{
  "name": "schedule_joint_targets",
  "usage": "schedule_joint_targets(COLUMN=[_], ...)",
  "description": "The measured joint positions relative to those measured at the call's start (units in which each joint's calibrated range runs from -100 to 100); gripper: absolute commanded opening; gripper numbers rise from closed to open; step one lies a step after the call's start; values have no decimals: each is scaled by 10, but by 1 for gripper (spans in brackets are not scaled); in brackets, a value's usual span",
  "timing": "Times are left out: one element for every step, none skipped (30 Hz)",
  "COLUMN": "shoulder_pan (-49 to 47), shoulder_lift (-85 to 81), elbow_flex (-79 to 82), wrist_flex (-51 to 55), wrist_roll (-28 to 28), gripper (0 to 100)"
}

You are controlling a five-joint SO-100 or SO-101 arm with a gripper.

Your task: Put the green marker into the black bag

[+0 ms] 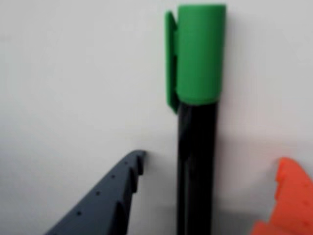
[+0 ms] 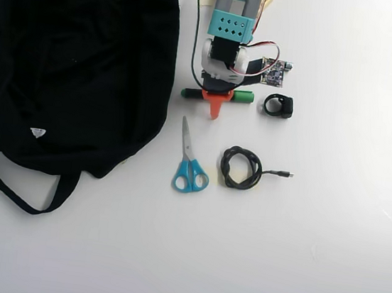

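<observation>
Claw [image 1: 210, 191] straddles the green marker [image 1: 197, 122] on the desk [image 2: 327, 241], fingers spread and not yet gripping, lined up for a grasp. Black bag [image 2: 71, 60] lies well apart.

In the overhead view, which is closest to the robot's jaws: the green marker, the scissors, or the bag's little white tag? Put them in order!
Measured from the gripper:
1. Green marker, lying right between the jaws.
2. Scissors, just below.
3. White tag, far left on the black bag.

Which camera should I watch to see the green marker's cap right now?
The wrist view: the green marker fills it, cap up, between the gripper fingers. The overhead view shows only its ends beside the arm, cap at right.
</observation>
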Motion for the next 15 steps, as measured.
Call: schedule_joint_targets(shoulder_pan=[1,3,3,3,3,3,3,3,3,3,4,7,9,10,10], shoulder_lift=[0,0,0,0,0,0,0,0,0,0,0,-1,-1,-2,-2], elbow_flex=[0,0,0,0,0,0,0,0,0,-1,-1,-2,-2,-2,-3], wrist_flex=[0,0,0,0,0,0,0,-1,-4,-5,-5,-6,-6,-6,-6], wrist_roll=[0,1,1,1,1,1,0,0,0,0,0,0,0,0,0], gripper=[34,34,34,34,33,32,30,28,26,25,24,23,22,22,21])
